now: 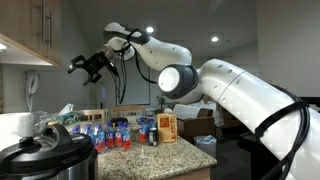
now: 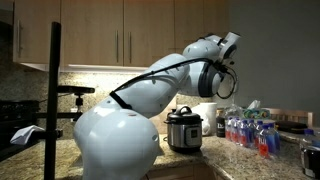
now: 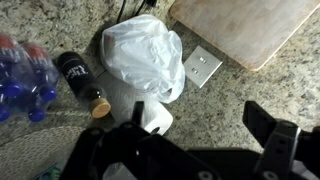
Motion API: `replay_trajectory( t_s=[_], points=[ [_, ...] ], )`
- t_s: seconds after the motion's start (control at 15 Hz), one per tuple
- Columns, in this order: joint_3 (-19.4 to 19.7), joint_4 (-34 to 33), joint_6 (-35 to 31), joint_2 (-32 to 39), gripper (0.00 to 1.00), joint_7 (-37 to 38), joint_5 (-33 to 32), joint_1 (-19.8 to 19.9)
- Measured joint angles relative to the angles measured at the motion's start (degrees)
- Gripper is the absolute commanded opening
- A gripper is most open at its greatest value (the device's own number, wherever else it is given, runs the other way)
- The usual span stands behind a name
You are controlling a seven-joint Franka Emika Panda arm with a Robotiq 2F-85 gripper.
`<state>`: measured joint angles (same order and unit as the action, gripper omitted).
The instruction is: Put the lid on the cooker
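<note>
1. In an exterior view, a pack of water bottles [image 1: 108,132] with blue caps and red labels crowds the middle of the granite counter [image 1: 190,155]. An orange carton [image 1: 167,126] stands just to their right.
2. The wrist view looks down on a crumpled white plastic bag [image 3: 145,55] at centre. A dark bottle with a cork-coloured stopper [image 3: 80,80] lies to its left, and a white roll [image 3: 155,118] sits just below it.
3. Also in the wrist view, a wall outlet plate [image 3: 203,65] is right of the bag, and a pale wooden board [image 3: 250,25] fills the upper right corner.
4. In an exterior view, a black camera stand [image 2: 55,90] rises at the left of the frame, and the robot's white arm [image 2: 130,115] covers the lower centre.
5. In the other exterior view the gripper [image 1: 89,65] hangs high in the upper left, to the right of the wooden cabinets [image 1: 35,30]. In the wrist view the gripper [image 3: 185,150] has its black fingers [image 3: 270,135] spread wide with nothing between them.
6. The cooker [image 1: 58,165] stands at the lower left corner, well below the gripper and apart from it. The lid [image 1: 42,143] already sits on top, handle up.
7. In an exterior view the cooker [image 2: 185,135] stands on the counter right of centre, the black lid [image 2: 183,113] closed over it.
</note>
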<state>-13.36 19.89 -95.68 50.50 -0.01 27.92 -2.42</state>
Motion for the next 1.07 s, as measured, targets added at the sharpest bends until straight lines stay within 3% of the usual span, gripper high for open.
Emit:
replay_trajectory(
  t_s=[0.33, 0.87, 1.07],
  points=[
    [3.4, 0.0, -4.0, -2.1, 1.00, 9.3, -8.2, -0.8],
    [11.6, 0.0, -4.0, -4.4, 1.00, 26.5, -19.5, -2.4],
    [13.0, 0.0, -3.9, -4.7, 1.00, 28.8, -20.5, -2.9]
  ],
)
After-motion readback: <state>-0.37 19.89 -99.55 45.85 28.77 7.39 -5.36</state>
